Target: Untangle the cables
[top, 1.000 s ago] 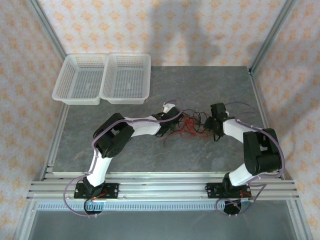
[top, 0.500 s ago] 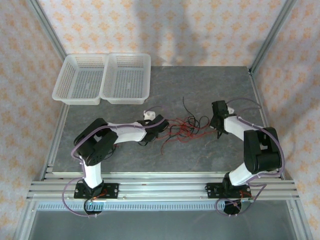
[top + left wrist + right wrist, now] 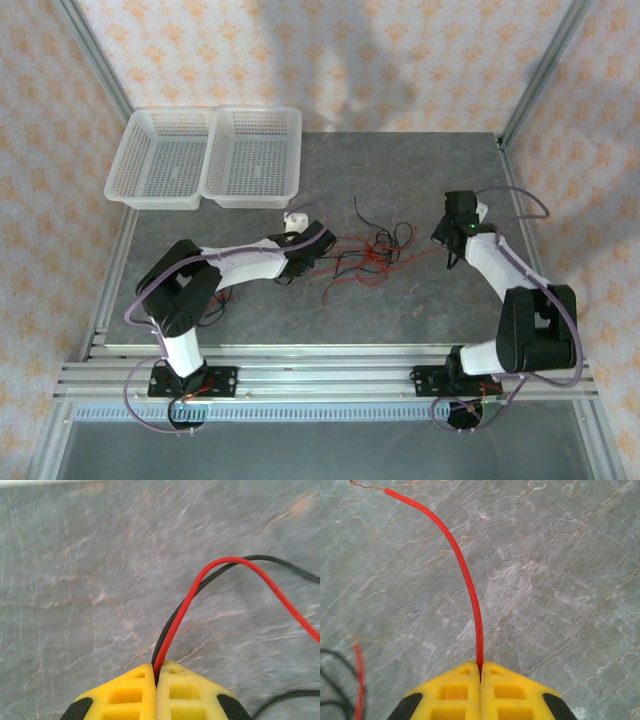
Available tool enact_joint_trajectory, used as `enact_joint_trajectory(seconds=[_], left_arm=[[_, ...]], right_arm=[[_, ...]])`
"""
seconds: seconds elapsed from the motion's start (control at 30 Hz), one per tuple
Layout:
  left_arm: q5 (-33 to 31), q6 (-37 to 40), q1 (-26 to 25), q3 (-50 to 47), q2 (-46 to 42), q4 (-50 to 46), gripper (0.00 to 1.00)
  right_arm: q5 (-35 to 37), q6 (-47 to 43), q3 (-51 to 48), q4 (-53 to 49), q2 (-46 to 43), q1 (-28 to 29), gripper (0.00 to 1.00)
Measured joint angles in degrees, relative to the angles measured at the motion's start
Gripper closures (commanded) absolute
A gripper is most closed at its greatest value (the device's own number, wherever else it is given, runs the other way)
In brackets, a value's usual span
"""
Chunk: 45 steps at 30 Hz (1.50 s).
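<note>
The cables [image 3: 375, 250], thin red and black wires, lie in a loose tangle on the grey table between my two arms. In the top view my left gripper [image 3: 322, 250] sits at the tangle's left end. The left wrist view has that gripper [image 3: 157, 667] shut on a red wire [image 3: 227, 560] and a black wire [image 3: 280, 562], which arch away to the right together. At the tangle's right end is my right gripper [image 3: 448, 250]. Its own view shows the right gripper [image 3: 480, 666] shut on a single red wire [image 3: 465, 575] curving up and left, its bare tip visible.
Two white mesh baskets [image 3: 118, 170] [image 3: 250, 200] stand side by side at the back left. Aluminium posts [image 3: 540, 70] frame the table corners. A loose black wire end [image 3: 362, 210] sticks out toward the back. More red and black strands [image 3: 350, 680] lie at the lower left of the right wrist view.
My right gripper shut on a red wire and drew back to the right. My left arm pulled left with its wires. The tangle has stretched out between them.
</note>
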Motion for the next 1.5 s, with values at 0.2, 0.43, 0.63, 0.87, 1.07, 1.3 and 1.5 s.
enact_joint_trajectory(seconds=[0.2, 0.43, 0.63, 0.87, 1.07, 1.3, 1.5], left_arm=[[0.07, 4.02, -4.31, 8.66, -0.31, 0.61, 1.0], [1.27, 7.76, -7.06, 12.66, -0.37, 5.14, 1.0], [1.22, 10.27, -7.04, 12.68, -2.34, 6.93, 0.8], [2.64, 12.33, -7.04, 13.97, -3.15, 8.79, 0.46], [4.13, 12.59, -7.04, 14.4, -3.15, 8.9, 0.41], [2.43, 10.45, -6.97, 17.42, -5.01, 1.07, 0.4], [3.23, 3.39, -3.04, 14.01, -10.88, -7.85, 0.41]], right_arm=[[-9.01, 1.16, -2.4, -0.26, -8.68, 0.66, 1.0], [-14.62, 2.43, -3.32, -0.04, -12.33, 0.7, 1.0], [-16.61, 3.72, -6.75, 1.73, -11.28, 0.76, 1.0], [-16.87, 5.38, -10.08, 3.52, -8.0, 2.36, 0.76], [-15.89, 6.43, -10.51, 3.87, -7.61, 6.43, 0.54], [-8.76, 6.95, -1.9, -2.6, -7.65, 18.62, 0.4], [-6.95, 6.97, 6.43, -2.78, -6.08, 26.93, 0.41]])
